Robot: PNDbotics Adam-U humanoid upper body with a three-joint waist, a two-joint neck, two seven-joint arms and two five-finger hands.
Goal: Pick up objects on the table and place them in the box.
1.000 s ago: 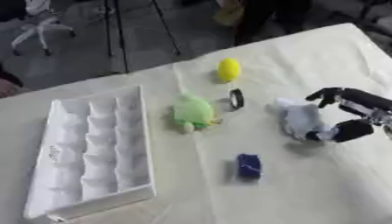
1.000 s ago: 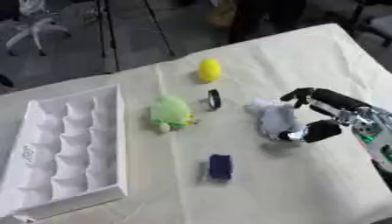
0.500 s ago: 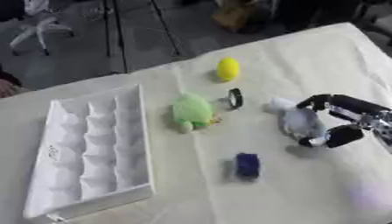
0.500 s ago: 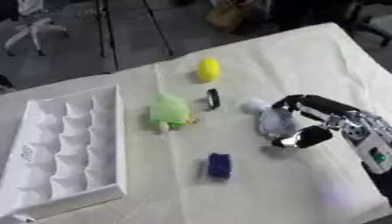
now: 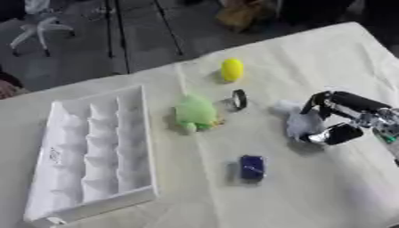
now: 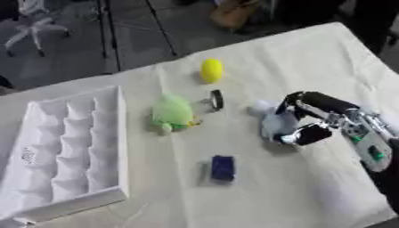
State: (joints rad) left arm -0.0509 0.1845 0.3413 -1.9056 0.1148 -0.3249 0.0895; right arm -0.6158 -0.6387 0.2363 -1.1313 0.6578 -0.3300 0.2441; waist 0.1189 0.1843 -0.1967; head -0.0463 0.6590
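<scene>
My right hand [image 6: 315, 116] comes in from the right, its fingers and thumb curled round a pale grey-white soft thing [image 6: 274, 123] lying on the cloth. Left of it are a small black ring [image 5: 239, 99], a green plush toy [image 5: 194, 113] and, farther back, a yellow egg-shaped thing [image 5: 231, 69]. A dark blue block [image 5: 251, 167] lies nearer the front. The white compartmented box [image 5: 51, 133] stands at the left with nothing in its cells. My left hand shows in neither view.
The table is covered with a cream cloth [image 5: 311, 196]. Beyond its far edge are a dark floor, tripod legs and an office chair [image 5: 39, 26]. Open cloth lies at the front right and between the box and the toys.
My right hand has closed down around the pale soft thing and shifted slightly left. The other objects have stayed in place.
</scene>
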